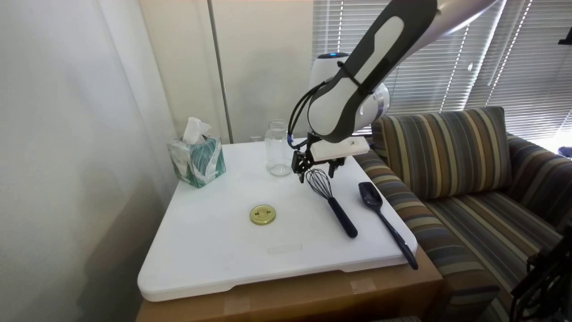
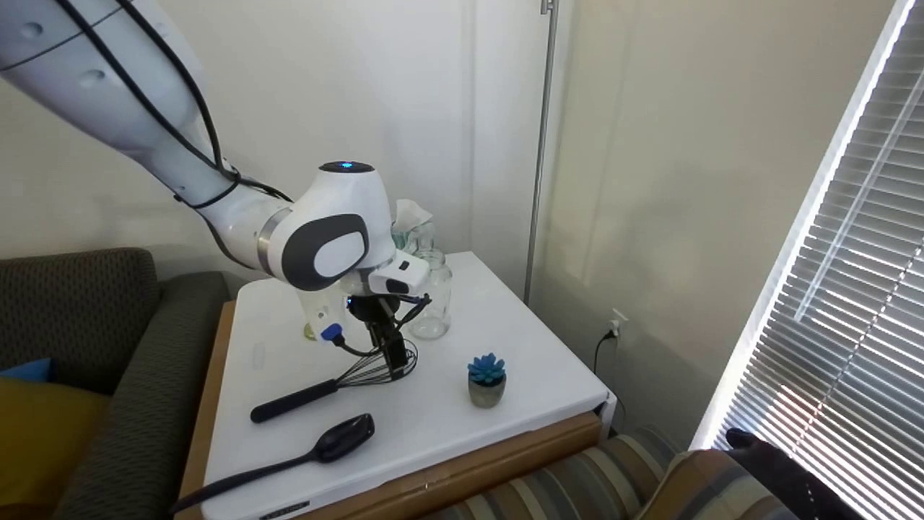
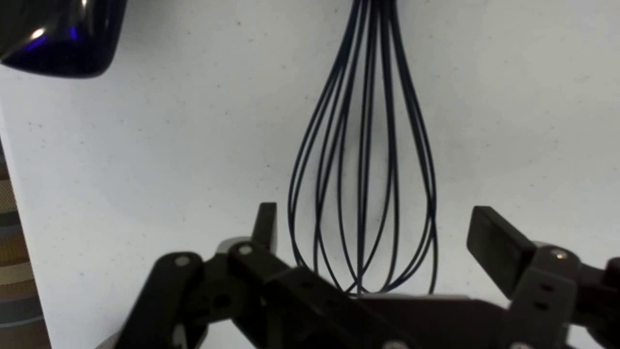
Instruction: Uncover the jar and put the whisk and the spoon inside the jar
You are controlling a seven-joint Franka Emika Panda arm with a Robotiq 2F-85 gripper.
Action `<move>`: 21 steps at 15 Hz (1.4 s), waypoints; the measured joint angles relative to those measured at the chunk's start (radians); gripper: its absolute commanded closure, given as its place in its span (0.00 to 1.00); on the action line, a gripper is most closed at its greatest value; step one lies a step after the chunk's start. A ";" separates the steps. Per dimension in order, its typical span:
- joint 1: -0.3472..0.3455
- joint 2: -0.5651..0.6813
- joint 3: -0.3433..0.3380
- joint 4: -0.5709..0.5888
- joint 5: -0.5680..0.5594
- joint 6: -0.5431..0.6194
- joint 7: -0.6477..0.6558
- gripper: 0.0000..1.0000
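The whisk (image 1: 342, 218) lies flat on the white table, its black handle pointing away from my gripper (image 3: 379, 230). In the wrist view my gripper stands open, one finger on each side of the wire loops, with space between the loops and both pads. The fingertips are a little above the table. The clear glass jar (image 1: 278, 156) stands upright and uncovered just beyond the gripper. Its yellow-green lid (image 1: 262, 214) rests separately on the table. The black spoon (image 2: 345, 438) lies near the table's side, its handle end jutting past the edge.
A teal tissue box (image 1: 196, 161) stands at a table corner by the wall. In an exterior view a small potted blue succulent (image 2: 486, 379) sits to the right of the whisk's loops. A striped sofa (image 1: 440, 156) borders the table on the spoon's side.
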 measured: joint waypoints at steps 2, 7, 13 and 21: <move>0.012 0.000 -0.010 0.002 -0.002 0.000 0.007 0.00; 0.028 0.000 -0.023 0.002 -0.003 0.000 0.016 0.00; 0.050 -0.008 -0.045 0.002 -0.015 0.000 0.032 0.00; 0.063 -0.009 -0.055 0.002 -0.035 0.000 0.045 0.38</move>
